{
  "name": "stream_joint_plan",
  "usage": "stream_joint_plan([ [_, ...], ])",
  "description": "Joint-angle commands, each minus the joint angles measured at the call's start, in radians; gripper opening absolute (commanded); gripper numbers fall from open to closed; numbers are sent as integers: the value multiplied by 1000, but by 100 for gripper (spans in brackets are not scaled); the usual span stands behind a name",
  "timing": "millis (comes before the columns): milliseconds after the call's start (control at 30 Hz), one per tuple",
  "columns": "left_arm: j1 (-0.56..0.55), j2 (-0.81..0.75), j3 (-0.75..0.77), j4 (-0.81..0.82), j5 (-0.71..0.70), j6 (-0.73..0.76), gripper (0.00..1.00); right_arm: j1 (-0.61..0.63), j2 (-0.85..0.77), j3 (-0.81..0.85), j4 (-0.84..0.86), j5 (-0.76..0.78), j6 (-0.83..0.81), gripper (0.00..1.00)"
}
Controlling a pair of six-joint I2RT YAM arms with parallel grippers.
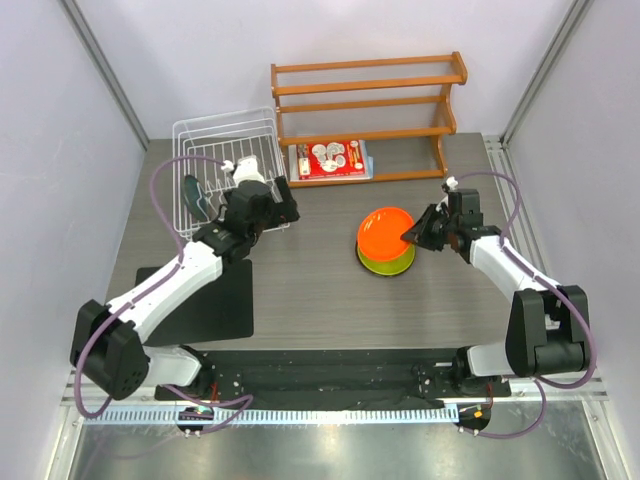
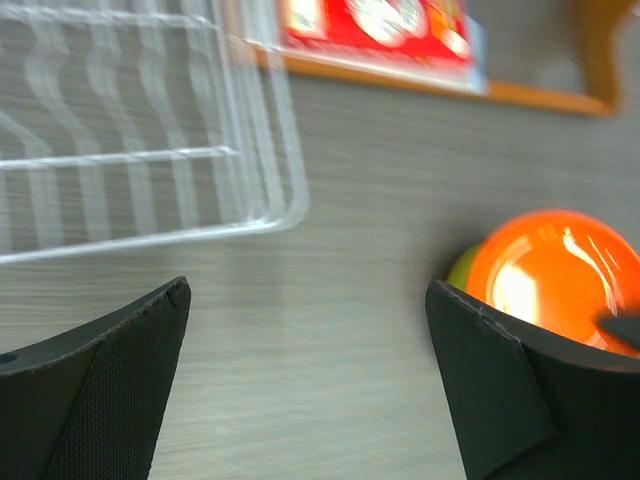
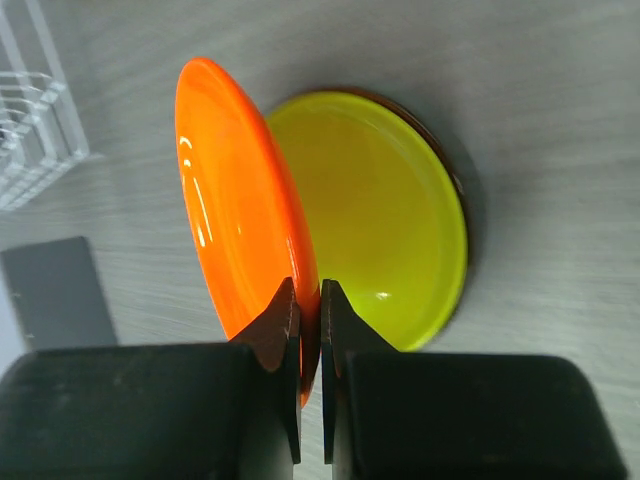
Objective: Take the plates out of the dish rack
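The white wire dish rack [image 1: 225, 160] stands at the back left with the dark teal plate [image 1: 197, 195] upright in it. My right gripper [image 1: 415, 235] is shut on the rim of the orange plate [image 1: 385, 232] and holds it tilted over the lime green plate [image 1: 385, 262]. In the right wrist view the fingertips [image 3: 285, 315] pinch the orange plate [image 3: 230, 190] above the lime green plate [image 3: 380, 210]. A dark red rim [image 3: 455, 175] shows under that plate. My left gripper [image 1: 283, 203] is open and empty beside the rack's right edge [image 2: 150, 160], above bare table.
An orange-brown wooden slatted shelf [image 1: 370, 100] stands at the back, with a red-and-white packet [image 1: 331, 159] on its bottom level. A black mat [image 1: 200, 300] lies at the front left. Grey walls close in both sides.
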Motion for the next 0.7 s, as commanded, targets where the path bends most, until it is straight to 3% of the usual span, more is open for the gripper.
stream_joint_plan([
  [0,8,-57,66,-121,-389,167,100,8,-26,-26,-73,85,-54,1],
  [200,66,-77,66,-133,-445,188,99,8,9,-28,-73,65,-63,2],
  [267,89,-77,64,-133,-417,185,100,8,23,-25,-73,53,-68,7],
  [300,110,-79,63,-134,-409,185,99,8,26,-23,-73,47,-69,13],
  [400,152,-73,64,-138,-377,177,99,8,37,-17,-76,30,-86,47],
  [567,232,-65,60,-133,-313,164,100,8,50,26,-125,64,-128,71],
  [667,265,-53,70,-141,-310,162,99,8,38,52,-189,127,-158,73],
])
